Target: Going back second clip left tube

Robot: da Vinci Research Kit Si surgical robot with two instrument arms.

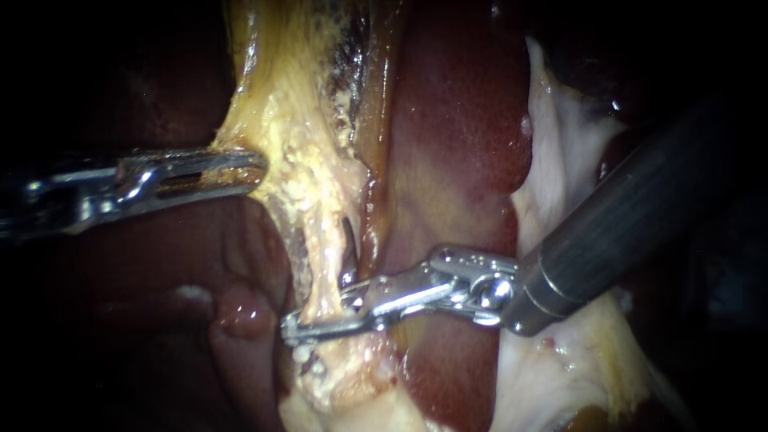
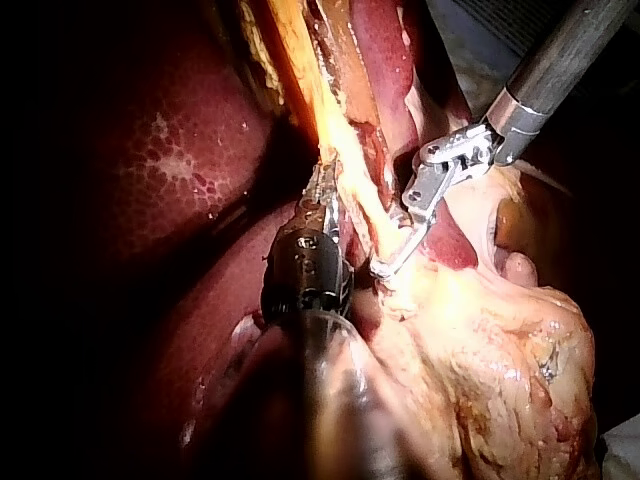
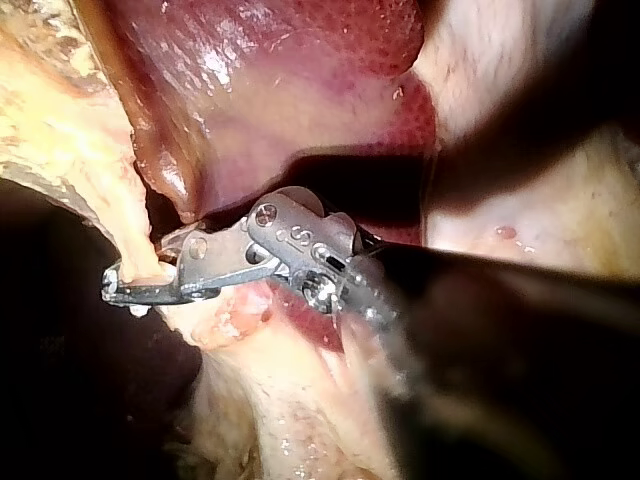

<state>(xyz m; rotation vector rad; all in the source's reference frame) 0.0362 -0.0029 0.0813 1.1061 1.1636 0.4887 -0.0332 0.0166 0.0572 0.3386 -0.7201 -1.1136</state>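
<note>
A yellow, fatty band of tissue (image 1: 296, 136) runs down the middle of the endoscope view and narrows into the left tube (image 1: 322, 268). My left instrument (image 1: 258, 168) comes in level from the left, its jaws shut on the band's left edge. My right instrument (image 1: 292, 330) reaches in from the right, with a dark shaft (image 1: 608, 216). Its thin jaws stand open across the left tube, one on each side of it. In the right wrist view the tube (image 3: 128, 225) drops between those jaws (image 3: 115, 285). I cannot make out a clip apart from the jaws.
Dark red liver (image 1: 456, 120) lies behind and right of the band. Pale whitish tissue (image 1: 568, 144) lies under the right shaft. A pink lump (image 1: 240, 312) sits left of the right instrument's jaws. The left wrist view shows lumpy yellow fat (image 2: 500, 360) beside both instruments.
</note>
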